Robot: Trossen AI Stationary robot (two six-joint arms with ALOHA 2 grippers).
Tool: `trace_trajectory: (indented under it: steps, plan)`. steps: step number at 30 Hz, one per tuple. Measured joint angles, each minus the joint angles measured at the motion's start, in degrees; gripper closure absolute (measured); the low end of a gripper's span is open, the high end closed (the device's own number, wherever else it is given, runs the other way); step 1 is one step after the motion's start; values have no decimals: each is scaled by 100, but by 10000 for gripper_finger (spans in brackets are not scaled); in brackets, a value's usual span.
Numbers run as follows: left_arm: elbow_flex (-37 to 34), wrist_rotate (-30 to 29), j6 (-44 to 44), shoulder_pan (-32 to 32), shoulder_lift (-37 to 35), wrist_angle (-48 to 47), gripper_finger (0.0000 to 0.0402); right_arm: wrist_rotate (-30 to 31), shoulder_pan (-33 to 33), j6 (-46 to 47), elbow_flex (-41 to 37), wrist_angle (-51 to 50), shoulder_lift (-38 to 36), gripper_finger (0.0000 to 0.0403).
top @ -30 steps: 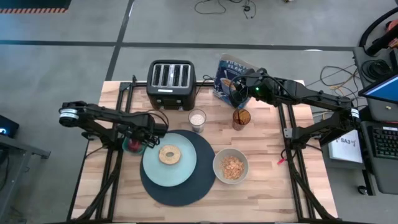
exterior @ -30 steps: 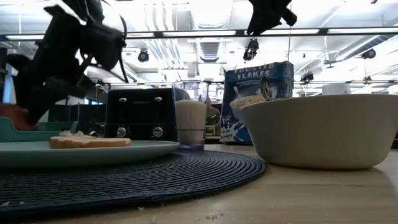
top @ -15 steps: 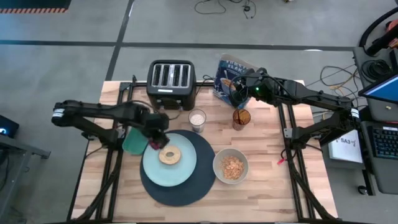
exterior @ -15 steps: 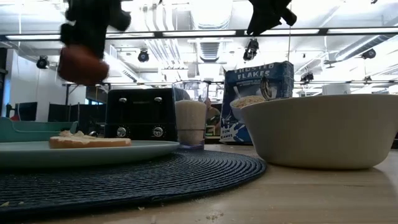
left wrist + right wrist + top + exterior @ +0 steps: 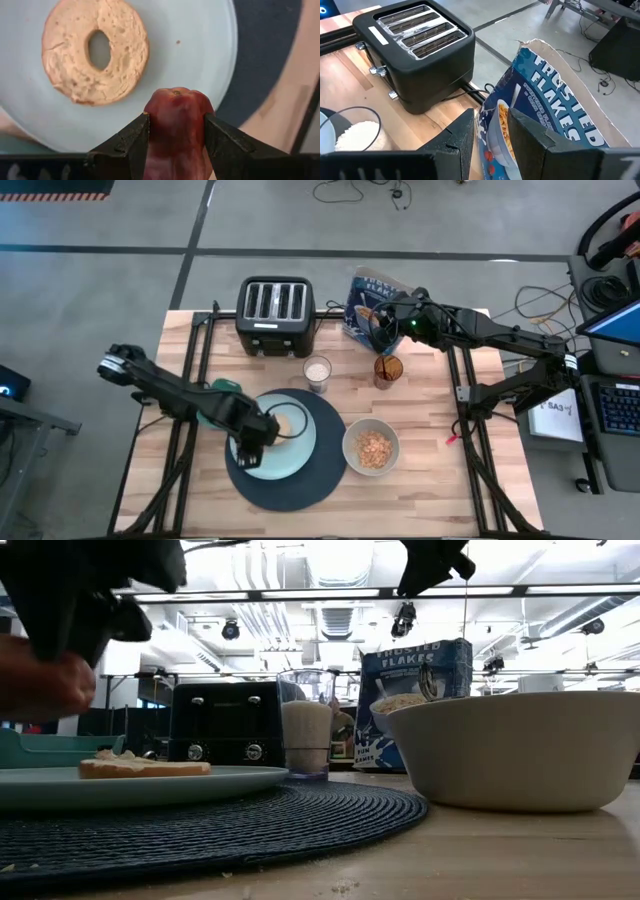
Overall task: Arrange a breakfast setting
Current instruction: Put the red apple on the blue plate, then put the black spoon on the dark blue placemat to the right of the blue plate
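Over the pale blue plate (image 5: 300, 448), which lies on the dark blue mat (image 5: 290, 492), my left gripper (image 5: 254, 438) is shut on the dark red fruit (image 5: 175, 120). A bagel (image 5: 95, 52) lies flat on the plate just beyond the fruit. The cream bowl (image 5: 371, 448) holds cereal to the right of the plate. At the far right my right gripper (image 5: 383, 320) hovers by the top of the upright blue cereal box (image 5: 555, 95). Its fingers stand slightly apart with the box showing beyond the gap. The amber glass (image 5: 388, 368) stands near it. My left gripper pinches the fruit's two opposite sides (image 5: 152, 125) between its two fingers (image 5: 131, 145). The fingers come from above and point steeply down. The fruit hangs clear of the plate, one end (image 5: 175, 93) facing down, next to the bagel.
A black four-slot toaster (image 5: 276, 305) stands at the far edge. A clear glass of something white (image 5: 317, 373) stands in front of it. A teal dish (image 5: 222, 388) sits left of the plate, partly under my left arm. Bare wood lies near the front right.
My left gripper has lifted the fruit out of the teal dish. It carried the fruit toward the table's right and near edges until it was over the plate, rolling its wrist on the way. It has stayed shut on the fruit throughout.
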Motion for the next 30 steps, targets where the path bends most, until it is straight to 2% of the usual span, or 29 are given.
trace_trajectory:
  steps: [10, 18, 30]
  plan:
    - [-7, 99, -163, 2, 594, 140, 235, -2, 0, -111, 0, -20, 0, 294]
    - [-9, 98, -328, 2, 584, 231, 203, -4, 0, -138, 0, -34, 0, 294]
    - [39, 85, -456, 4, 418, 169, 199, -129, 0, -44, 0, -37, 0, 294]
